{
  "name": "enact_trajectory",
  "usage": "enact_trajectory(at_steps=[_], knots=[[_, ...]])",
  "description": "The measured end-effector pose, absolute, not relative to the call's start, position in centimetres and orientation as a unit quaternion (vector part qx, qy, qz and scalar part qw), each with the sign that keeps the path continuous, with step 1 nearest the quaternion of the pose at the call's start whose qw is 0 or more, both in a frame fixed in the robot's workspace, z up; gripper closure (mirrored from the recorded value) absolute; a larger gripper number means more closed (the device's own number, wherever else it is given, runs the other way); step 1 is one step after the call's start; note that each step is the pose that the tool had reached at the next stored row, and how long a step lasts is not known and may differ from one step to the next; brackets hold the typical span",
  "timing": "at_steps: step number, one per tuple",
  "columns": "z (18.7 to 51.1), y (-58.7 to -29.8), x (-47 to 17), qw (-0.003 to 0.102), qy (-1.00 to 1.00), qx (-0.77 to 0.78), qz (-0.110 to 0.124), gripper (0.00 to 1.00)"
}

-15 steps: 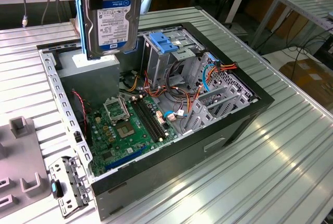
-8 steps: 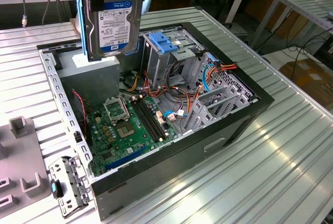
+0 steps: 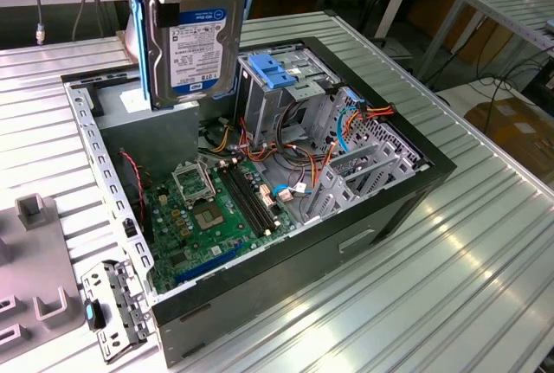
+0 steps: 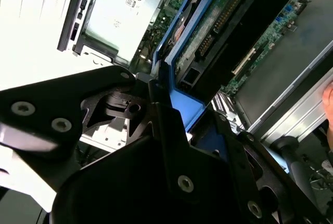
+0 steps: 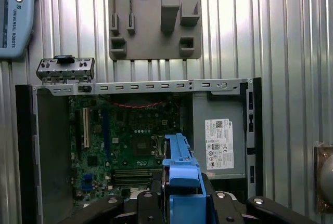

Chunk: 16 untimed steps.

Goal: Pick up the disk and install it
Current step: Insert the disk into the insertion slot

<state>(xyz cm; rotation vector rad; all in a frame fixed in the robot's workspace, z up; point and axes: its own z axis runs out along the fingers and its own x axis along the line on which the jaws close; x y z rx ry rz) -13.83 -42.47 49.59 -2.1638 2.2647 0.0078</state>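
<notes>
The flat dark grey metal hard drive with a white, blue-banded label and blue plastic side rails, the disk (image 3: 197,40), hangs upright in the black gripper (image 3: 166,18), clear above the open black computer case (image 3: 389,209). The jaws are clamped on the disk. One black finger (image 3: 164,5) crosses its label face in the exterior view, the opposite finger is hidden behind the drive, and the gripper's upper body is cut off by the frame.

Directly beneath the jaws lies the green motherboard (image 3: 208,209). Beside it sits a plain grey metal box with a large white printed label, which the drive mostly hides in the exterior view. Just beside the jaws, lower down, a bright blue ribbed plastic bracket (image 3: 273,70) tops the grey metal drive cage (image 3: 260,100), with tangled orange and red cables (image 3: 294,161) partly lost beneath it.

The case rests on a ribbed aluminium table (image 3: 450,286). Well away from the jaws lie a grey fixture plate (image 5: 156,21) and, against the case's corner, a detached grey perforated metal panel (image 3: 112,308).
</notes>
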Motion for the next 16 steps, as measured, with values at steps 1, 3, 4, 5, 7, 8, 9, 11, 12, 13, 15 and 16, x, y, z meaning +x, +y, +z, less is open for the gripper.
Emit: enact_trajectory(at_steps=[1,3,4,5,7,8,9,11,12,13,15,16], knots=[[49.59,-42.47,-13.83,0.005,0.723,-0.691,0.002,0.63],[49.59,-42.5,-13.83,0.005,0.723,-0.691,0.002,0.63],[49.59,-42.52,-13.83,0.005,0.723,-0.691,0.002,0.63],[49.59,-42.53,-13.83,0.005,0.723,-0.691,0.002,0.63],[49.59,-42.53,-13.83,0.005,0.723,-0.691,0.002,0.63],[49.59,-42.53,-13.83,0.005,0.723,-0.691,0.002,0.63],[49.59,-42.53,-13.83,0.005,0.723,-0.691,0.002,0.63],[49.59,-42.56,-13.83,0.005,0.723,-0.691,0.002,0.63],[49.59,-42.61,-13.83,0.005,0.723,-0.691,0.002,0.63],[49.59,-42.68,-13.83,0.005,0.723,-0.691,0.002,0.63],[49.59,-42.85,-13.83,0.005,0.723,-0.691,0.002,0.63],[49.59,-42.95,-13.83,0.005,0.723,-0.691,0.002,0.63]])
